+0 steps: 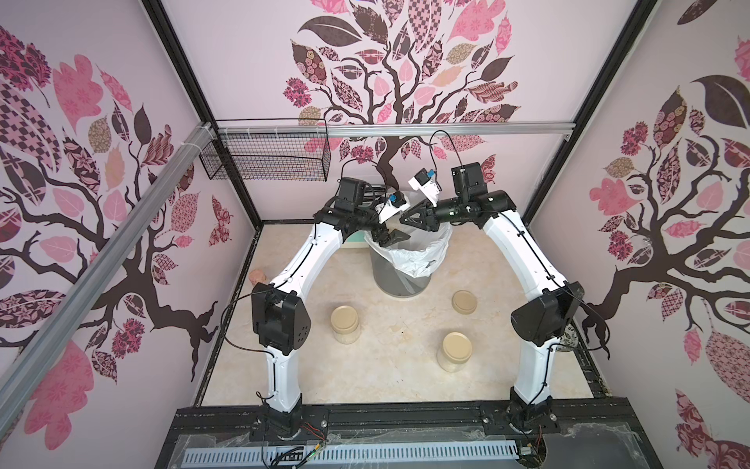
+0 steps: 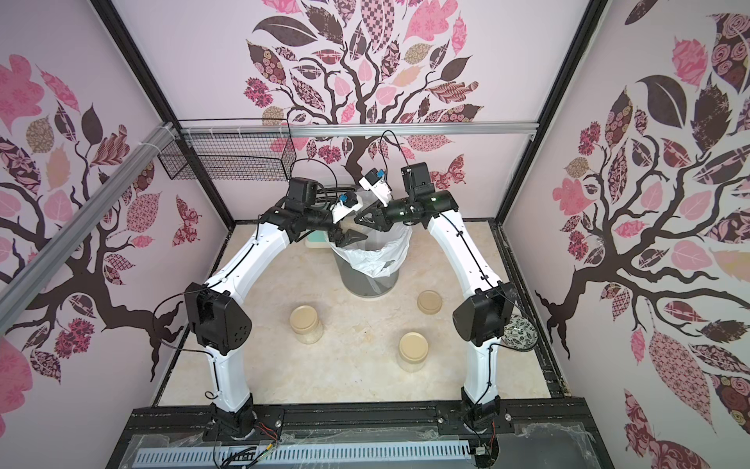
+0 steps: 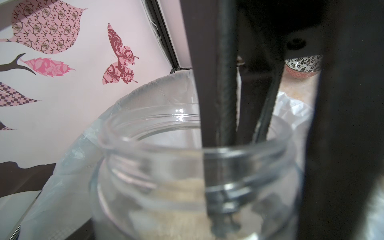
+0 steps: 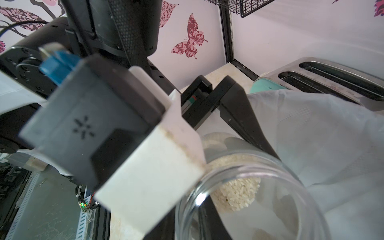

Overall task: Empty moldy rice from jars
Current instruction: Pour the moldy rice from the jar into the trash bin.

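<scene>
Left claw (image 1: 390,239) grips the open jar (image 4: 249,168) (base cut off); rice (image 4: 236,193) half-hidden.

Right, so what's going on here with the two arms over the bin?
The left gripper grips an open clear glass jar, tilted over the grey bin lined with a white plastic bag, with off-white rice inside. The right gripper pinches its rim. Two lidded glass jars and a loose beige lid sit on the table.
</scene>
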`<state>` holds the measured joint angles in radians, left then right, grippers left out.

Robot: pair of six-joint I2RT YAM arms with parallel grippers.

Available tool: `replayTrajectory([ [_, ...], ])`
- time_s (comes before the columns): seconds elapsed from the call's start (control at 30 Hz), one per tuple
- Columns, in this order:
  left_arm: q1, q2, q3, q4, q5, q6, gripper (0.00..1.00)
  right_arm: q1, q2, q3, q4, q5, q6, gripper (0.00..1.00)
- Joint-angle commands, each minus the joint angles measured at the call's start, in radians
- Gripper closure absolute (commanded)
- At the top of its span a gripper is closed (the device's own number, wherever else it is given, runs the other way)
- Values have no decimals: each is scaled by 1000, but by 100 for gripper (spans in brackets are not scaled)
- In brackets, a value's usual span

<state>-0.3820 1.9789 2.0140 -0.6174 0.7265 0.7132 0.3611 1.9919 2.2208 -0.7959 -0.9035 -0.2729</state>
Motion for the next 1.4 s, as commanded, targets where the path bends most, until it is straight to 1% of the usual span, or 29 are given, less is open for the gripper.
replayTrajectory([
  [0.0,-12,-8,38,83,-23,-30,31,21,31,-1,-26,-16,23,100],
  [0.17,-11,-18,39,134,-64,-37,22,20,38,-5,-15,-27,38,100],
  [0.3,-12,-29,30,186,-124,-28,7,14,36,-6,0,-39,50,100],
  [0.37,-14,-41,18,221,-153,-22,2,5,31,-11,14,-45,67,100],
  [0.5,-14,-68,-6,280,-187,-10,2,-22,12,-41,75,-72,118,100],
  [0.7,-14,-113,-44,265,-220,28,2,-52,-30,-128,203,-89,206,100],
  [0.83,-14,-172,-135,282,-244,38,2,-83,-66,-216,370,-111,325,100],
  [0.97,-8,-220,-183,304,-262,18,2,-104,-94,-284,564,-144,480,100],
  [1.07,4,-246,-200,343,-263,-42,2,-111,-102,-288,646,-151,557,100],
  [1.2,24,-288,-237,441,-274,-183,2,-120,-121,-304,784,-161,680,100],
  [1.27,33,-311,-262,493,-303,-271,2,-125,-132,-315,862,-165,749,100],
  [1.37,61,-347,-306,570,-291,-435,2,-131,-143,-315,966,-182,845,100],
])
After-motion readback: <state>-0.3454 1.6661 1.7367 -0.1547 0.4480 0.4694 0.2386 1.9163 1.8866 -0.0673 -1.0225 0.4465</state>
